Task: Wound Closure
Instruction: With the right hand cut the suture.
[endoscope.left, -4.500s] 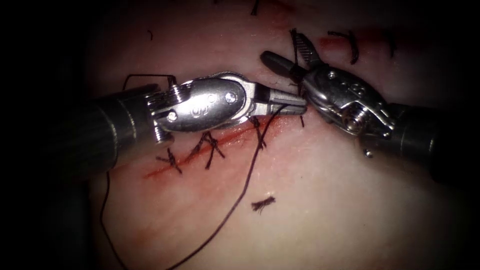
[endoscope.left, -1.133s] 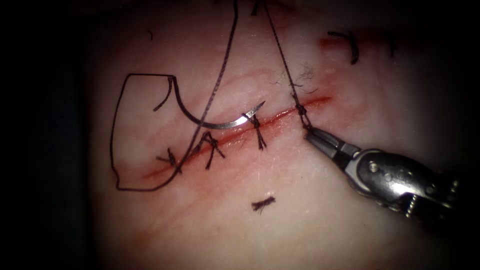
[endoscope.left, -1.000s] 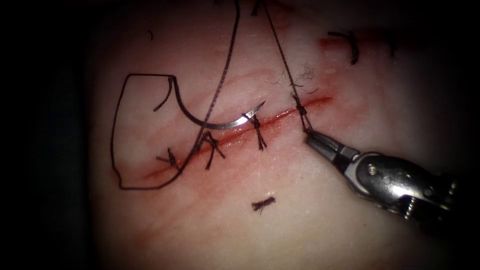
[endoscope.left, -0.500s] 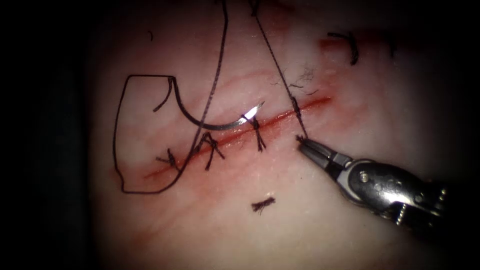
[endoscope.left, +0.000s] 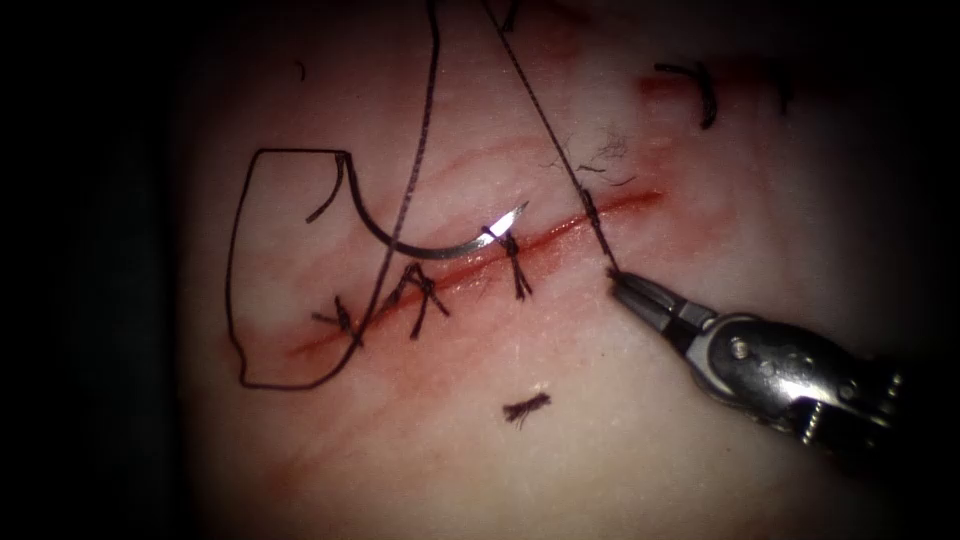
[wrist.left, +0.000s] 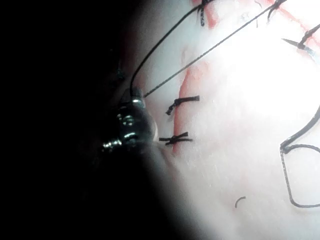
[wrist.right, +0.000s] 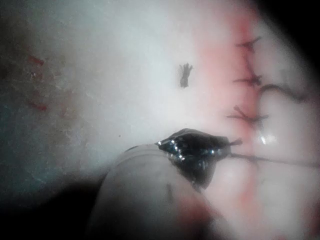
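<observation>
right tool (endoscope.left: 618, 282): jaws clamped on thread (endoscope.left: 555, 135) just right of the cut (endoscope.left: 560, 232)
left tool (wrist.left: 134, 100): thread ends held at its tip
needle (endoscope.left: 430, 245): laid free on tissue (endoscope.left: 600, 440) left of the cut, unheld

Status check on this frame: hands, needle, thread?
Right hand shut on thread below the cut. Left hand grips thread. Needle free, lying on tissue above the cut. Loose thread bit nearby.

We see our right arm's dark glossy tool (wrist.right: 227, 146) pinching a thin dark thread (wrist.right: 280, 160) over pale pink tissue (wrist.right: 125, 75).
</observation>
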